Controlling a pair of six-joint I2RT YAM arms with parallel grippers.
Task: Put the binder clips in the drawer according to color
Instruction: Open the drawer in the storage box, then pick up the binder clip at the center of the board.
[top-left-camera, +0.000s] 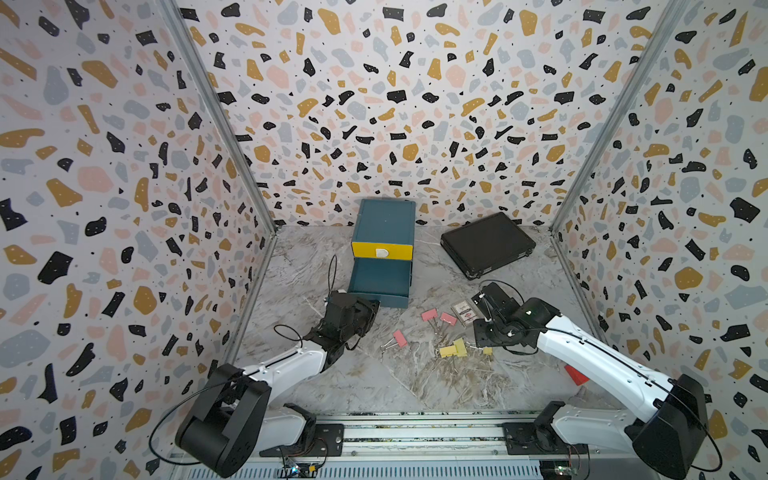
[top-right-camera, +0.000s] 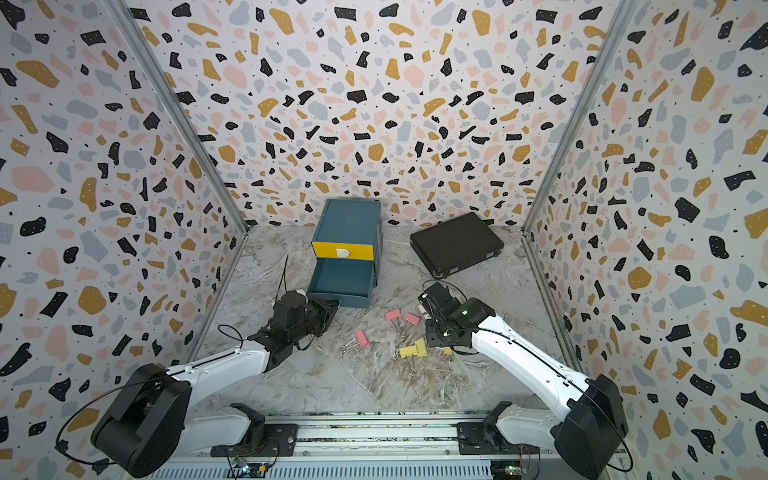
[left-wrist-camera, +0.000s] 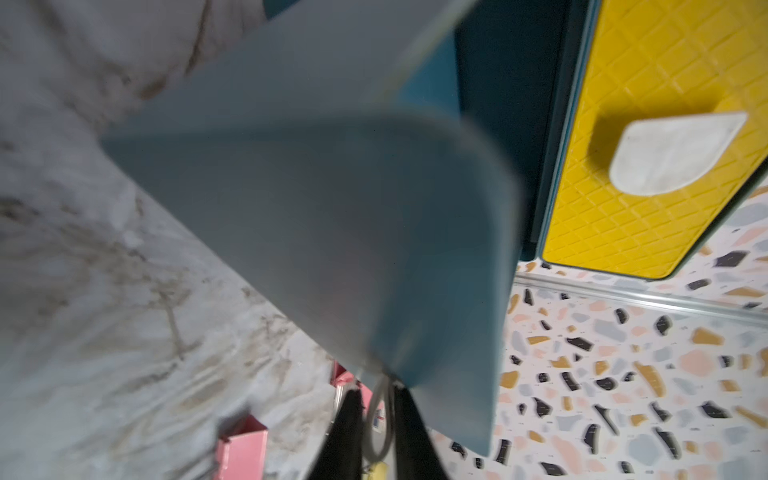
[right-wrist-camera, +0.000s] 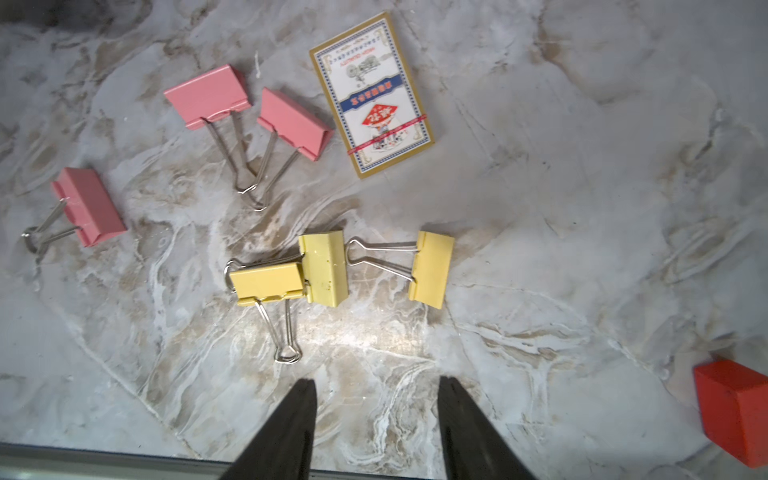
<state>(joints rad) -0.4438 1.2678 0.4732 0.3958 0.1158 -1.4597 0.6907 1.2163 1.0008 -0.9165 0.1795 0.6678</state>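
At the open drawer's (top-left-camera: 376, 286) seven o'clock corner, the left claw (left-wrist-camera: 377, 395) flanks the drawer's handle (grip unclear). The right claw (right-wrist-camera: 377, 380) hangs spread beside yellow clips (right-wrist-camera: 324, 270).

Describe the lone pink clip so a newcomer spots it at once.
Find the teal drawer chest at the table's back. In front of its open drawer lies the lone pink clip, apart from the pink pair whose handles touch.
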